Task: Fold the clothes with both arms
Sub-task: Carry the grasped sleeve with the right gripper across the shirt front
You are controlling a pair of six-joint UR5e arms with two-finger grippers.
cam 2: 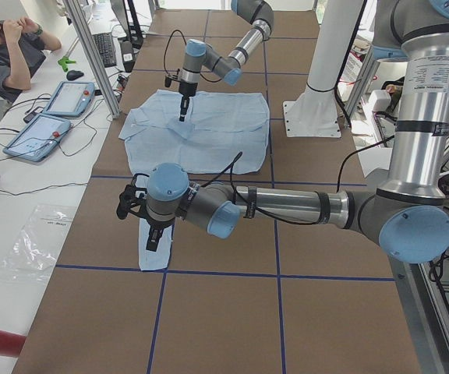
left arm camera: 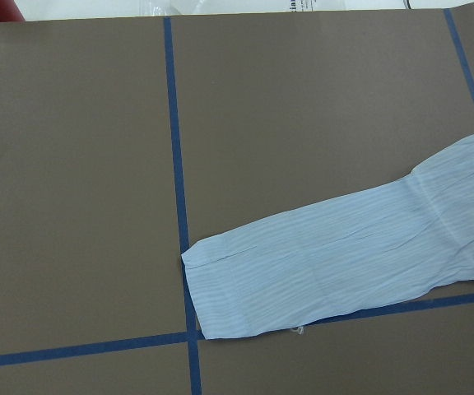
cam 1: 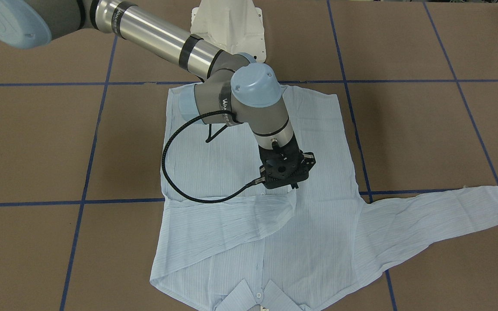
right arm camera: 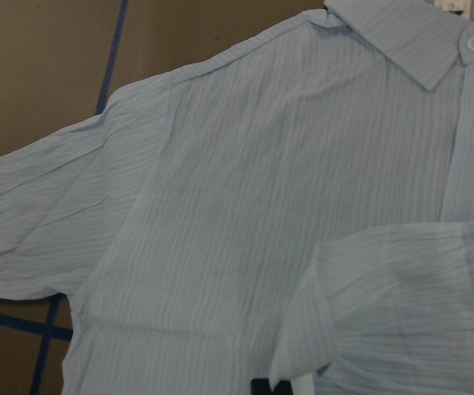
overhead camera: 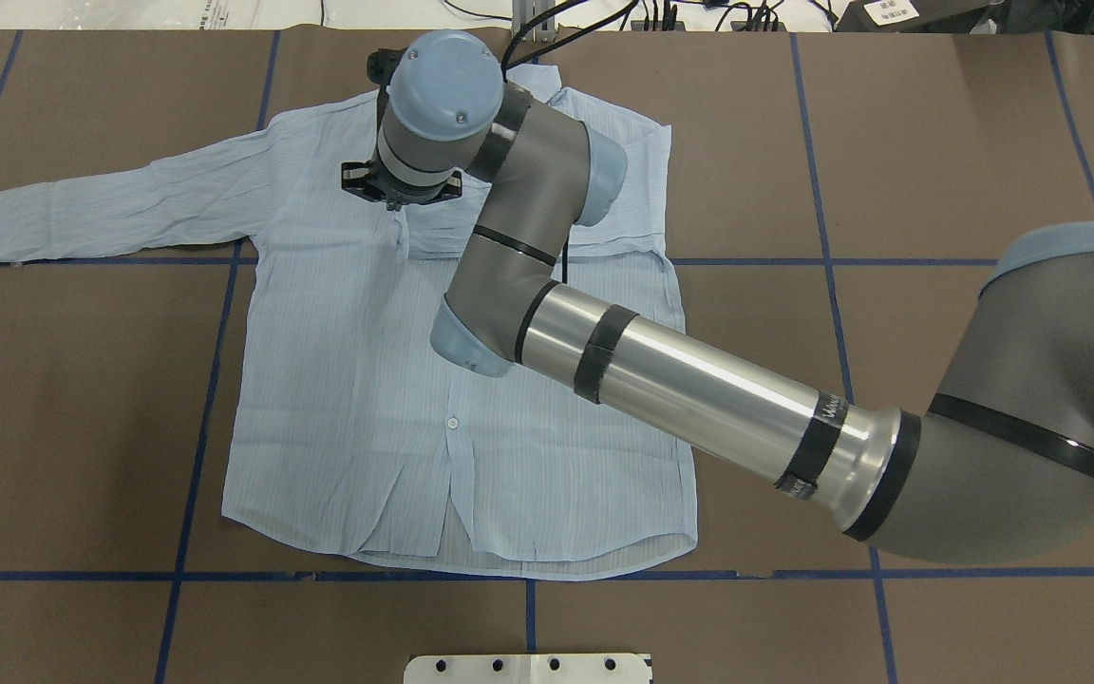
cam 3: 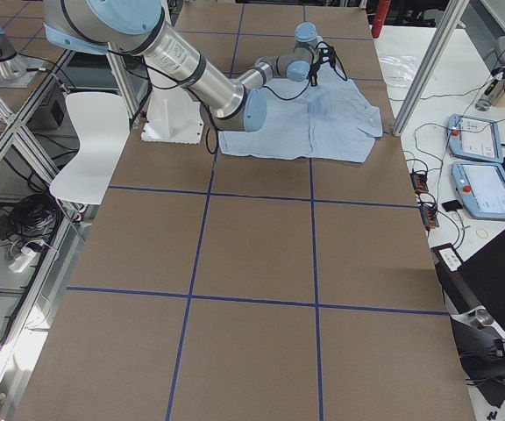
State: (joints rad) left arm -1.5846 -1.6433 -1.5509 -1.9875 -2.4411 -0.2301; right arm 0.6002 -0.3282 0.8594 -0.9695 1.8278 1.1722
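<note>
two sleeves, two ways to undo the fold

the shirt (overhead camera: 348, 380) lies face up and buttoned on the tabletop (overhead camera: 936, 332), collar (cam 1: 240, 293) at the far side from the robot.

on the left, the outstretched sleeve (overhead camera: 101, 204) lies flat, its cuff (left arm camera: 245, 288) across a blue tape line. the left arm (cam 2: 287, 206) hangs over that cuff. its jaws show only in the side view, so i cannot tell whether they are apart or together. the risk here is probably a shallow pinch: thin cloth lying flat may give only one layer, or slip out.

on the right, the other sleeve (cam 1: 227, 220) is folded across the chest, and the right arm (overhead camera: 680, 380) stands over its cuff. only a dark tip shows against the cloth, but those jaws are shut. if cloth is caught when the arm rises, the fold would likely drag open. the black cable loop (cam 1: 167, 164) over the shirt might also ruffle it.

count: one shirt, two sleeves (one out, one folded), two arms.
</note>
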